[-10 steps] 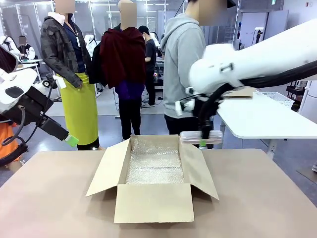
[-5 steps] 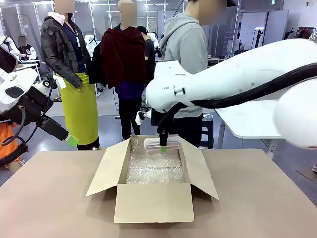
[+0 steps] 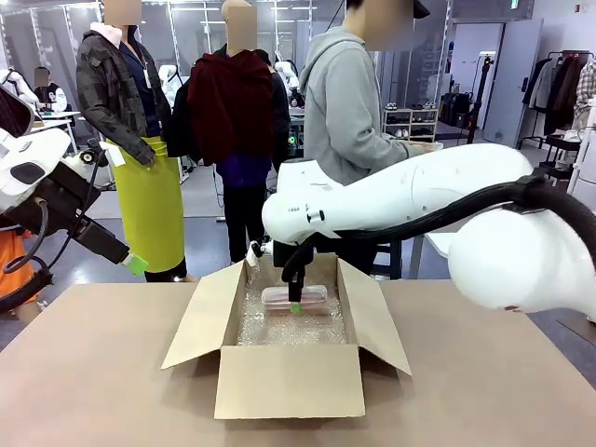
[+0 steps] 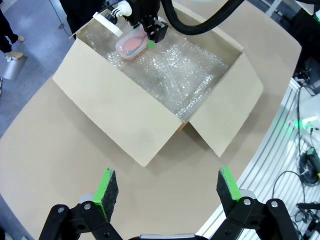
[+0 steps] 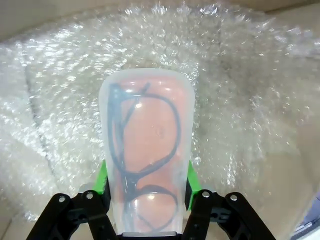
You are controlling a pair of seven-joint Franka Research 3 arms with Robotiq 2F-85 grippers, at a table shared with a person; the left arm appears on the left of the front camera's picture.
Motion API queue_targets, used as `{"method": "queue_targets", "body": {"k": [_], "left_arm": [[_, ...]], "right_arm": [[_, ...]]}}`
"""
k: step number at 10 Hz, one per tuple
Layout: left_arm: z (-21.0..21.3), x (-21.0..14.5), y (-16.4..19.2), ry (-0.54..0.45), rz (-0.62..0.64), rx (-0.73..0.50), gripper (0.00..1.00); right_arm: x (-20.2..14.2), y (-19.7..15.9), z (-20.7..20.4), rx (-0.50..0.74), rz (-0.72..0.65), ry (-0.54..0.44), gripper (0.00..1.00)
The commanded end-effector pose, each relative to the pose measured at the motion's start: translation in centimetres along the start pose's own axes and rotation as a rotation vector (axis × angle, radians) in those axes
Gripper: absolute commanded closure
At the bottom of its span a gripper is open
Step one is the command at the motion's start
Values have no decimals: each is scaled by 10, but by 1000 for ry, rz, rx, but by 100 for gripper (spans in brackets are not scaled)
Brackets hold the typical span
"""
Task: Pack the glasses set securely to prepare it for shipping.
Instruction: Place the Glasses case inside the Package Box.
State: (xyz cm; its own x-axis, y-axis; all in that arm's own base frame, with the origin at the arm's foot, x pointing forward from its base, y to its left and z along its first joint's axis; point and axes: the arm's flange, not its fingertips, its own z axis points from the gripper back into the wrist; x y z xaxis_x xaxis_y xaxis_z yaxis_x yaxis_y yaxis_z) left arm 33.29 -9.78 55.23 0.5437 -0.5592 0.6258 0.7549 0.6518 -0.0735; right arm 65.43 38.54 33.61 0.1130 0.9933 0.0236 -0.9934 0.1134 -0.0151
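Observation:
My right gripper (image 3: 294,304) is shut on a pale pink glasses case (image 3: 295,297) with a translucent lid. It holds the case flat inside the open cardboard box (image 3: 289,380), low over the bubble wrap (image 3: 296,328) near the back wall. In the right wrist view the case (image 5: 147,145) shows dark glasses through its lid, clamped between green pads (image 5: 102,179). The left wrist view looks down on the box (image 4: 120,107), the case (image 4: 131,44) and the right gripper (image 4: 151,36). My left gripper (image 4: 167,182) is open with nothing between its fingers, and hangs off the table's left side (image 3: 134,264).
The box stands mid-table with all flaps folded outward. A person in a grey hoodie (image 3: 346,102) stands behind it at the far side. Bare brown tabletop (image 3: 102,372) lies on either side of the box. A white table (image 3: 438,244) stands behind on the right.
My right arm has swung left from beside the box's right rear corner to over the box and lowered the pink case into it. The left arm has not moved.

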Motion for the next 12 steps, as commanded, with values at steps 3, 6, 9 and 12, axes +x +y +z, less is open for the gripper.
{"method": "queue_targets", "body": {"k": [3, 6, 9, 12], "left_arm": [[2, 0, 1, -9, -6, -13, 0], [2, 0, 1, -9, -6, -13, 0], [2, 0, 1, -9, -6, -13, 0], [2, 0, 1, -9, -6, -13, 0]], "right_arm": [[10, -10, 1, -6, -11, 4, 9], [7, -6, 9, -7, -9, -2, 0], [3, -8, 5, -12, -7, -18, 0], [3, -8, 5, -12, -7, -18, 0]]}}
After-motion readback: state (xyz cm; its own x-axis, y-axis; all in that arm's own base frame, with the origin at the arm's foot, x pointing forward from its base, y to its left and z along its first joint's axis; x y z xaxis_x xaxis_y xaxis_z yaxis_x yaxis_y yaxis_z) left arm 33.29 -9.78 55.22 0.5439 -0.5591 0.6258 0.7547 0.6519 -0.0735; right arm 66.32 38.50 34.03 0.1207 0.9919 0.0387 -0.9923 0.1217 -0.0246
